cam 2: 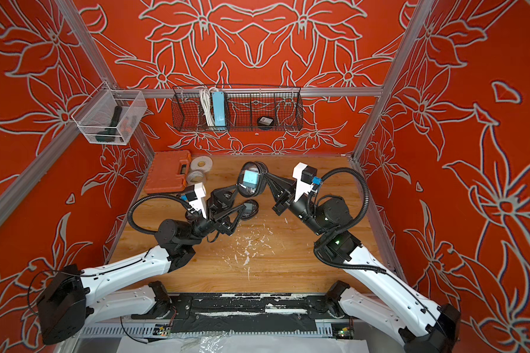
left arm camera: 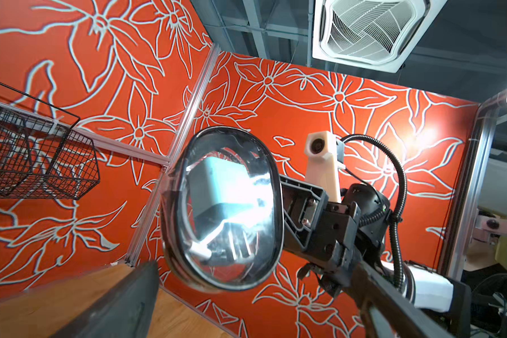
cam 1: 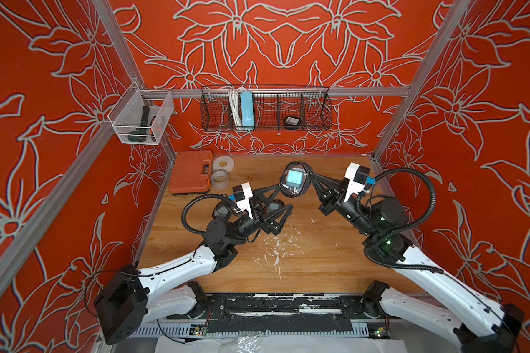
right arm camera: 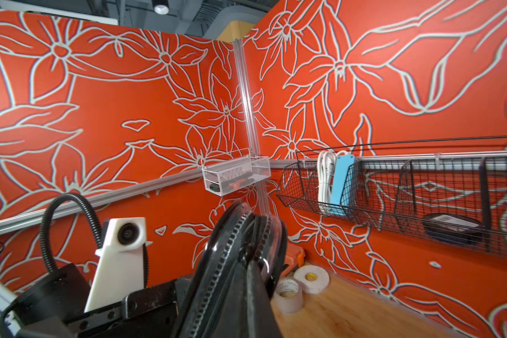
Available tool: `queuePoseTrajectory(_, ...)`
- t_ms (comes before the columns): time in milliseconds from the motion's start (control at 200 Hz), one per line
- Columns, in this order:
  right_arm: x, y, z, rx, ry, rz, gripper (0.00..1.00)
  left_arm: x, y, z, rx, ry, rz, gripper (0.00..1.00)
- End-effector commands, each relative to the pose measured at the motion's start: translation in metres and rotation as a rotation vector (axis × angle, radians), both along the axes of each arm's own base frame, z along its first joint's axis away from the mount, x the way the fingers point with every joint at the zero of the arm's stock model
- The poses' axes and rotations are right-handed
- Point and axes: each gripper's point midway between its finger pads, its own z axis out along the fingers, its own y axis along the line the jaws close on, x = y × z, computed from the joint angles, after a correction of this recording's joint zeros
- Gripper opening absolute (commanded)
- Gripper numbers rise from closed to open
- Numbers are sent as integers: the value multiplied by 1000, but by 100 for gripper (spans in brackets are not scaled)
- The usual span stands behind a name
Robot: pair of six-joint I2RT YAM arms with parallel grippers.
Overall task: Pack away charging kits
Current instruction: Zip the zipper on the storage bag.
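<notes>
Your right gripper (cam 1: 312, 176) is clamped on the rim of a black-rimmed clear oval case (cam 1: 294, 188), raised above the wooden table (cam 1: 318, 259). Inside it are a small teal-blue cube plug adapter (cam 1: 295, 178) and a coiled white cable (left arm camera: 199, 250). Your left gripper (cam 1: 284, 197) is wide open just beside the case, holding nothing.

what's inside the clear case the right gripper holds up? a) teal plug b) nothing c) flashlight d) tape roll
a: a teal plug shows through the case, which the right gripper pinches at its edge.
</notes>
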Motion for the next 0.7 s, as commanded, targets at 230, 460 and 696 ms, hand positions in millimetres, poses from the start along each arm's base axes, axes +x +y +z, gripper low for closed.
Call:
queuePoseTrajectory(230, -34, 4, 40, 27, -165, 132, 0, -19, -3, 44, -109, -61, -264, 99)
queuePoseTrajectory(460, -36, 6, 46, 28, -197, 148, 0, -22, -7, 45, -131, -11, -363, 99)
queuePoseTrajectory(696, -20, 9, 41, 32, -184, 91, 0, -26, 1, 48, -191, 30, -401, 74)
